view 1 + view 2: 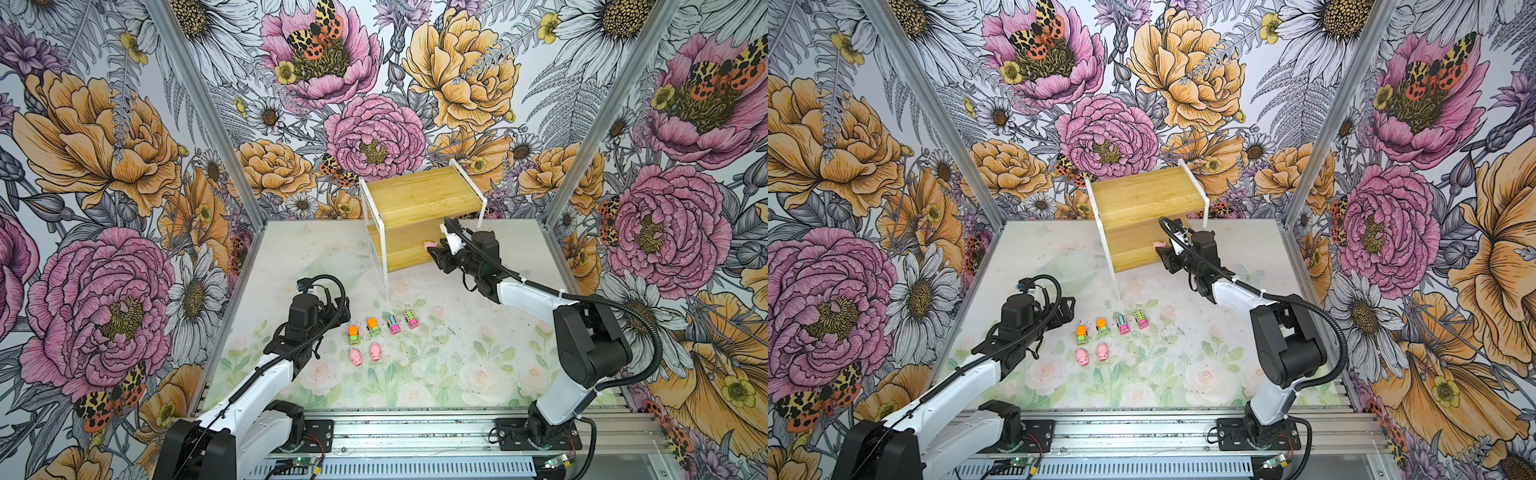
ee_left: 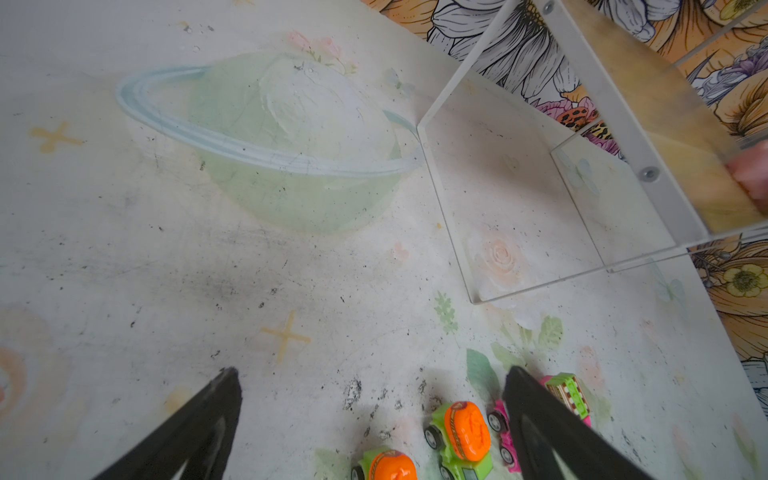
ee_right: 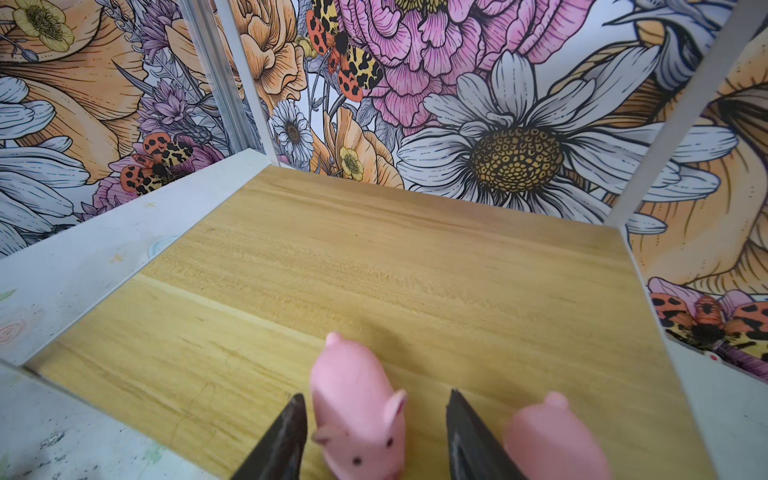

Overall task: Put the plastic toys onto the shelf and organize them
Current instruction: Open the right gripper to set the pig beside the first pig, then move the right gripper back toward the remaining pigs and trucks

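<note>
The shelf [image 1: 415, 195] [image 1: 1142, 199] stands at the back of the table. My right gripper [image 3: 377, 397] [image 1: 436, 251] is open at its lower board [image 3: 374, 270], its fingers either side of a pink pig [image 3: 357, 407] standing on the wood, with a gap to one finger. A second pig [image 3: 552, 440] stands beside it. My left gripper [image 2: 372, 371] [image 1: 338, 309] hovers open and empty beside the toys on the table: two orange-topped green trucks [image 1: 353, 334] [image 2: 463, 432], two pink trucks [image 1: 393, 324] [image 1: 412, 319], and two pigs [image 1: 355, 356] [image 1: 375, 351].
The shelf's thin white frame [image 2: 623, 108] [image 1: 384, 266] reaches down to the table near the toys. Floral walls with metal corner posts [image 1: 232, 166] close the table in on three sides. A metal rail [image 1: 415, 428] runs along the front.
</note>
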Action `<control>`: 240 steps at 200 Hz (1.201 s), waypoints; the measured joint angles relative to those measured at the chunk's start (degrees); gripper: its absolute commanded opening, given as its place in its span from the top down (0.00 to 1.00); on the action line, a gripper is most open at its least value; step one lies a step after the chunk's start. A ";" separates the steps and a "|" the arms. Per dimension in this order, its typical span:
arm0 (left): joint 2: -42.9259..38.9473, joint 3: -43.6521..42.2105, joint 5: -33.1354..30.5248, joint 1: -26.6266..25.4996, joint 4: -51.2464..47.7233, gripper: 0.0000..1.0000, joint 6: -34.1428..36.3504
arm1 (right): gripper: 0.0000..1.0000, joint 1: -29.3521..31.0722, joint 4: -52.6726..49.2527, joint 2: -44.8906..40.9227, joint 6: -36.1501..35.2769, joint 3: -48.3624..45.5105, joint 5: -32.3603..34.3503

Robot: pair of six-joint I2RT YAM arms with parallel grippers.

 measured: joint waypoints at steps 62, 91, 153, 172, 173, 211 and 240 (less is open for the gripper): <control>0.70 0.00 0.00 0.00 0.02 0.01 0.00 | 0.34 0.00 -1.27 -7.72 -1.86 -4.26 0.20; 0.72 0.00 0.00 0.00 0.02 0.01 0.00 | 0.36 0.00 -1.53 -12.83 -3.37 -8.57 -1.27; 0.61 0.00 0.04 0.00 -0.11 0.01 0.00 | 0.37 6.01 0.74 -22.49 -4.04 -24.09 -5.18; 0.61 0.00 0.28 0.07 -0.20 0.01 -0.02 | 0.37 12.22 2.75 -23.80 -3.13 -30.27 -3.69; 0.61 0.00 0.31 0.07 -0.20 0.01 -0.02 | 0.37 12.61 2.95 -23.85 -3.02 -30.73 -3.61; 0.63 0.00 0.85 0.26 -0.26 0.01 -0.07 | 0.39 20.98 5.20 -24.06 -0.42 -39.47 -1.77; 0.94 0.00 1.53 0.26 -0.26 0.01 -0.24 | 0.38 25.59 5.79 -24.02 -0.24 -40.17 -0.63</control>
